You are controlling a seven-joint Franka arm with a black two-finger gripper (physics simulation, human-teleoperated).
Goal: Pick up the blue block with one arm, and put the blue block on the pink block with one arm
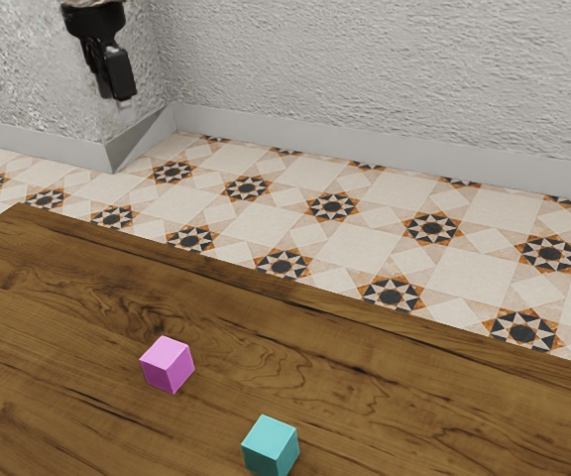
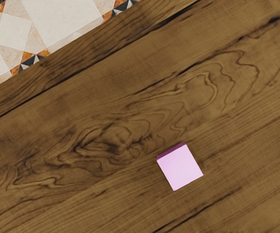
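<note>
Wooden table bears blue block well below end effector, grip state unclear

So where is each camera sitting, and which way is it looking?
Exterior view: it sits beside and above the table and looks down across it to the tiled floor and grey wall. The robot's hand hangs high in the upper left corner.
Wrist view: it rides on the hand and looks down at the wood, with the pink block below.
Shared: both show the pink block, the blue block (just an edge at the wrist), the table and some floor.
</note>
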